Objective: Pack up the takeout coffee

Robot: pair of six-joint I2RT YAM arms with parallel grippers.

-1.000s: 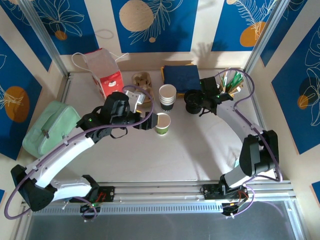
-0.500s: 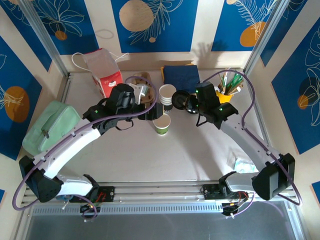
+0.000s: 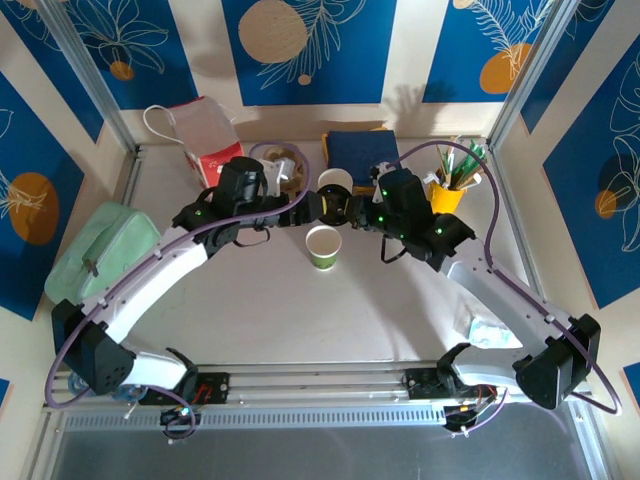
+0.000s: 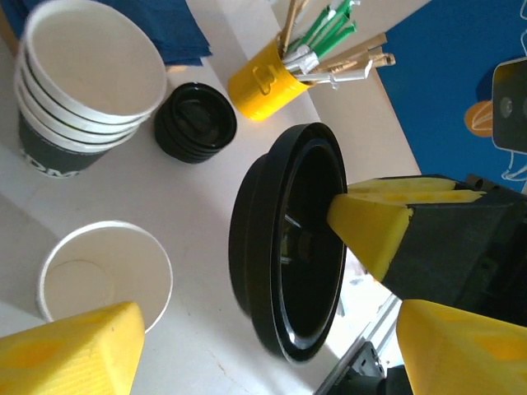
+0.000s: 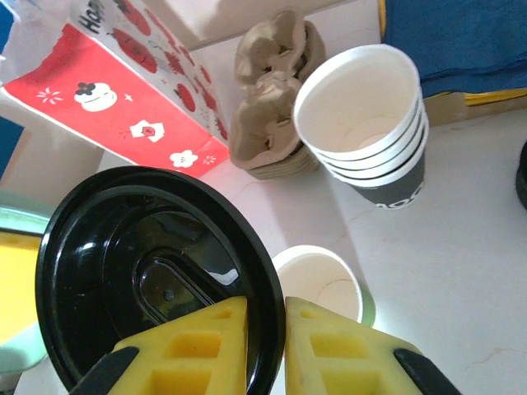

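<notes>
**Lid in the air, cup bare: packing barely begun**

The coffee cup [image 3: 323, 246] stands upright on the table, open-topped and empty inside. It sits just base-side of the spot where the two grippers meet, apart from both. Its black lid [image 5: 148, 280] isn't on it. The right gripper [image 5: 265, 329] has the lid's rim clamped between its yellow pads, up off the table. The left gripper [image 4: 268, 333] faces it w/ jaws spread, one either side of the lid, no contact that I can make out (a hand-over or a steadying move, I'd guess).

Progress, as I judge it: a cup is set out alone and a lid is picked up. Left to do: lid onto cup, then cup into a carrier and/or the bag. Nothing shows either as done.

Counts, working outward from the grippers:
- 1 lone cup, 1 lid in the grip.
- 1 stack of spare cups [image 5: 362, 123] just beyond the right gripper's pads, approx. 4 by the rims.
- 1 short stack of spare lids [image 4: 196, 122] past the left gripper; no. can't be told.
- 1 yellow cup [image 4: 268, 78] of sticks & straws, further out.
- 1 pile of cardboard carriers [image 5: 272, 107].
- 1 red-and-white paper bag [image 5: 115, 90].
</notes>
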